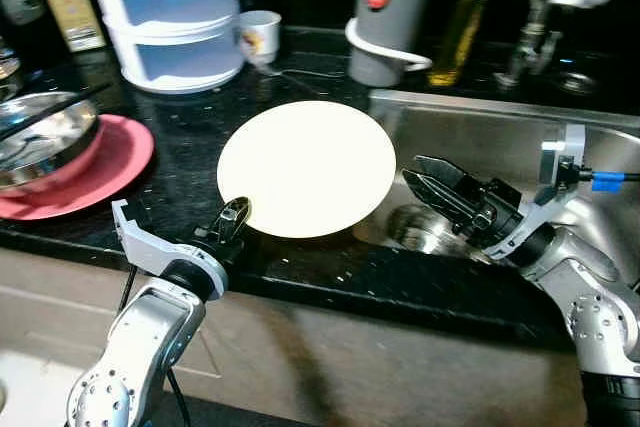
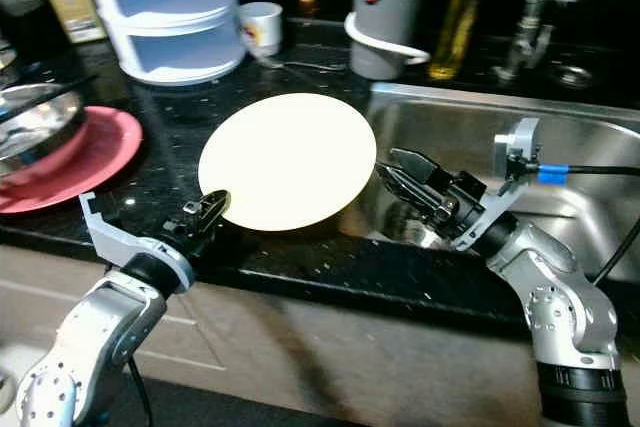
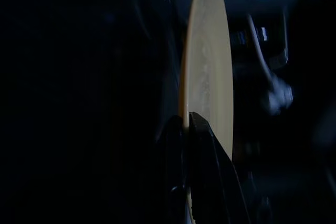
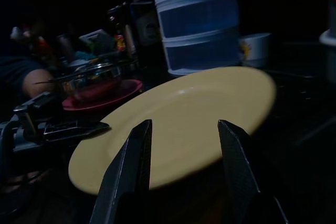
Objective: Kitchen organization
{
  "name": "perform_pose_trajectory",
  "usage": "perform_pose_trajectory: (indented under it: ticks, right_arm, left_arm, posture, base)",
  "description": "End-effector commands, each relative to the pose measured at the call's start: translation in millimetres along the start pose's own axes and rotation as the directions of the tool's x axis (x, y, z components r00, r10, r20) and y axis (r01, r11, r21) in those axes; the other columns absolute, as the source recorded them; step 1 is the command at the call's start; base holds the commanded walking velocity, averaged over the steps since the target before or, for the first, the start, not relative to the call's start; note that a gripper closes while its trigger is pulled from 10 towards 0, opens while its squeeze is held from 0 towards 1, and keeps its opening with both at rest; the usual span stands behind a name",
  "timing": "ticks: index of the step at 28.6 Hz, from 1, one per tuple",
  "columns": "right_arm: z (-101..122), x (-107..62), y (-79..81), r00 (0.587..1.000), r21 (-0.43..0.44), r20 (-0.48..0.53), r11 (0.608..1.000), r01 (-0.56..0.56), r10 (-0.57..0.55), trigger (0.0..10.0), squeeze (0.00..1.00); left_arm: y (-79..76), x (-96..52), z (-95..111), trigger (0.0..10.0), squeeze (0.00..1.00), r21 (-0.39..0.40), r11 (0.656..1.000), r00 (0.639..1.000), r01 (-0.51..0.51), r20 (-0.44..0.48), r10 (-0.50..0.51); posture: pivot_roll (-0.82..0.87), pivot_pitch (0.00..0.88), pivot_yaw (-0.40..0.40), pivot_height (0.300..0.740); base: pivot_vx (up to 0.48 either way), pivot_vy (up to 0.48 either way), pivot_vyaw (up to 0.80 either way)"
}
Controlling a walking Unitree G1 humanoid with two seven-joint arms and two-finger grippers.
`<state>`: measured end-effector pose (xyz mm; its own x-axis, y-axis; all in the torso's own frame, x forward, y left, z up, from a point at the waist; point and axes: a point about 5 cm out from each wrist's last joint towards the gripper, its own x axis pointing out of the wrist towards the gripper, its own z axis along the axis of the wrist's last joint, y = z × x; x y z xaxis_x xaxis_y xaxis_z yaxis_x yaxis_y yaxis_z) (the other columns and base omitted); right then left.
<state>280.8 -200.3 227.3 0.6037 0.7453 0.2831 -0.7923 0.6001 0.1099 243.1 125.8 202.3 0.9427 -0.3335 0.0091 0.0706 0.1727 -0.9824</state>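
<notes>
A pale yellow plate (image 1: 306, 167) sits clamped in the black-fingered left gripper (image 1: 235, 215), over speckled black counter (image 1: 400, 282), with a pink plate (image 1: 105, 167) beyond that gripper's outer side.

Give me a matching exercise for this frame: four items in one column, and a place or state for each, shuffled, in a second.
Items
1. yellow plate
2. red plate
3. right gripper
4. white cup

Places or states
A. open, over the sink, near the yellow plate's edge
B. at the back, beside the stacked white containers
C. pinched at its rim by the left gripper
D. under a metal bowl on the counter

Pairs: 1-C, 2-D, 3-A, 4-B
</notes>
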Motion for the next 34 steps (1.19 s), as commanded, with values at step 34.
perform_pose_trajectory:
  ticks: [34]
  right_arm:
    - [-0.2, 0.7, -6.9, 0.997, -0.010, -0.001, 0.997, 0.076, -0.076, 10.0, 0.00]
  left_arm:
    - [-17.0, 12.6, 1.0, 10.0, 0.00, 0.121, 0.988, 0.993, 0.100, -0.067, -0.092]
  posture:
    - [-0.04, 0.075, -0.010, 0.740]
  base:
    - [0.000, 0.000, -0.18]
